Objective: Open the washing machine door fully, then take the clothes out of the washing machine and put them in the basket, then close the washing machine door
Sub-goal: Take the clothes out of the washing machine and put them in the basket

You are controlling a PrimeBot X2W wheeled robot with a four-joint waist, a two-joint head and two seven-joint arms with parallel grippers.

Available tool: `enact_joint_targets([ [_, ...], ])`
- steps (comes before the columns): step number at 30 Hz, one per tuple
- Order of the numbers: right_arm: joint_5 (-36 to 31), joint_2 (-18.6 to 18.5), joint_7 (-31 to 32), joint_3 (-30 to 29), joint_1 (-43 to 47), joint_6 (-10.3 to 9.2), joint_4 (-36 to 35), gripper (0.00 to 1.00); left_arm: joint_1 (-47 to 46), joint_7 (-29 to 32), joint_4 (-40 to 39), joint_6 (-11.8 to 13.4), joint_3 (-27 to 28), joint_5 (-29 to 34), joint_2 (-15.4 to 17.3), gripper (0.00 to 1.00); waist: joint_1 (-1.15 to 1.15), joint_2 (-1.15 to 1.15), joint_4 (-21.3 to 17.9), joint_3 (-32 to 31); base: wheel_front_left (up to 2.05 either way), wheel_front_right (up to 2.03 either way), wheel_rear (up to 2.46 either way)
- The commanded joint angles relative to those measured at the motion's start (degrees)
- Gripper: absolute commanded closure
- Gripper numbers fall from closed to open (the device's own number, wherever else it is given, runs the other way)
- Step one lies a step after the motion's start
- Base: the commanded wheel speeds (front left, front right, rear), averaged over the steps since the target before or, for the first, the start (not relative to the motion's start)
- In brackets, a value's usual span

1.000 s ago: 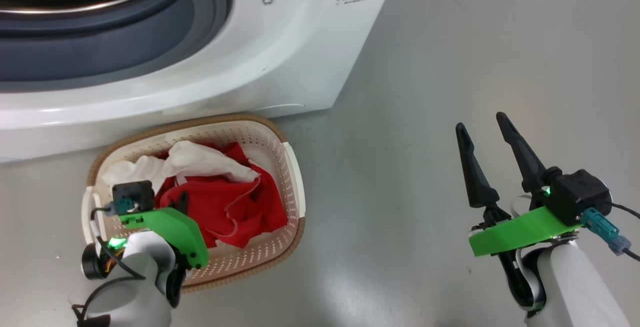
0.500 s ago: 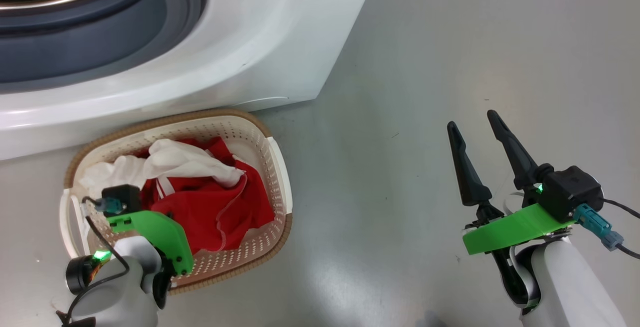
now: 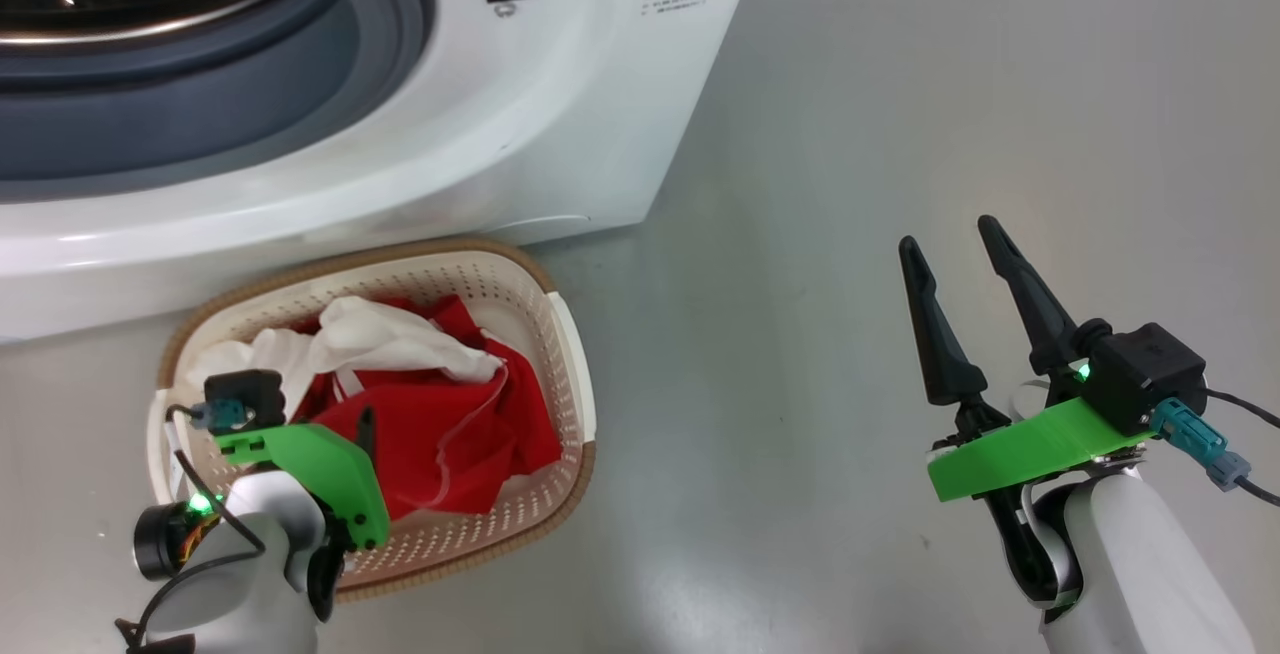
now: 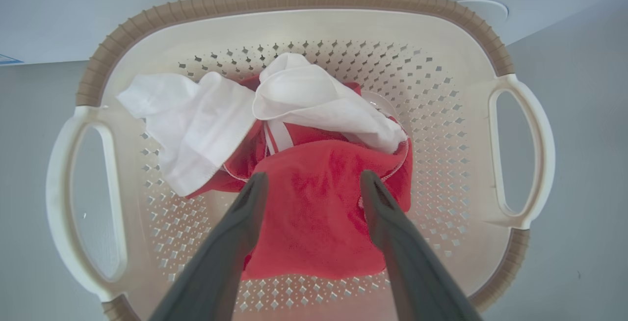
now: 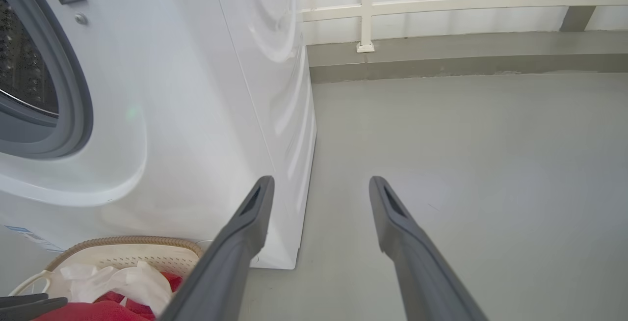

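Note:
The cream basket (image 3: pixel 400 256) with a brown rim stands on the floor against the white washing machine (image 3: pixel 520 134). The clothes lie in the middle of it: red garments (image 3: pixel 440 434) under a white cloth (image 3: pixel 380 339). My left gripper (image 3: pixel 360 429) points down into the basket. In the left wrist view it (image 4: pixel 314 178) is open just above the red garments (image 4: pixel 319 223), gripping nothing, with the white cloth (image 4: pixel 196 120) beyond. My right gripper (image 3: pixel 948 236) is open and empty over bare floor, right of the machine (image 5: pixel 196 90). The machine's opening shows its grey rubber ring (image 3: pixel 200 104). The washing machine door is out of view.
Grey floor (image 3: pixel 900 84) stretches to the right of the machine. A white railing (image 5: pixel 363 7) and a low grey kerb (image 5: pixel 441 66) close off the far side. The basket's two side handles (image 4: pixel 520 149) stick out past its rim.
My left gripper has opened over the basket and the red garment now lies loose among the clothes. The head camera has shifted slightly. The right gripper has stayed open.

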Motion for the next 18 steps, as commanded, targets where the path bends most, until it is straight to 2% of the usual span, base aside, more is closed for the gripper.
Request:
enact_joint_targets([
  [1, -0.4, -0.3, -0.4, 1.0, 0.7, 0.35, -0.9, 0.00, 0.2, -0.9, -0.4, -0.6, 0.9, -0.3, 1.7, 0.00, 0.00, 0.00, 0.8, -1.1, 0.00, 0.00, 0.00],
  [10, -1.0, -0.3, -0.4, 0.5, 1.7, 0.35, -0.1, 0.00, 1.2, -7.3, -1.6, -2.0, 0.5, -0.9, 0.6, 0.00, 0.00, 0.00, 2.7, -5.0, 0.00, 0.00, 0.00],
  [12, -1.3, -0.3, -0.4, 0.1, 2.2, 0.35, 0.0, 0.00, 1.8, -9.2, -3.8, -2.8, 0.3, -0.8, 0.4, 0.00, 0.00, 0.00, 3.4, -6.5, 0.00, 0.00, 0.00],
  [18, -1.8, -0.3, -0.4, -1.1, 3.1, 0.35, 0.3, 0.00, 4.3, -10.2, -9.2, -3.3, 0.4, -0.5, 0.1, 0.00, 0.00, 0.00, 4.5, -9.4, 0.00, 0.00, 0.00],
])
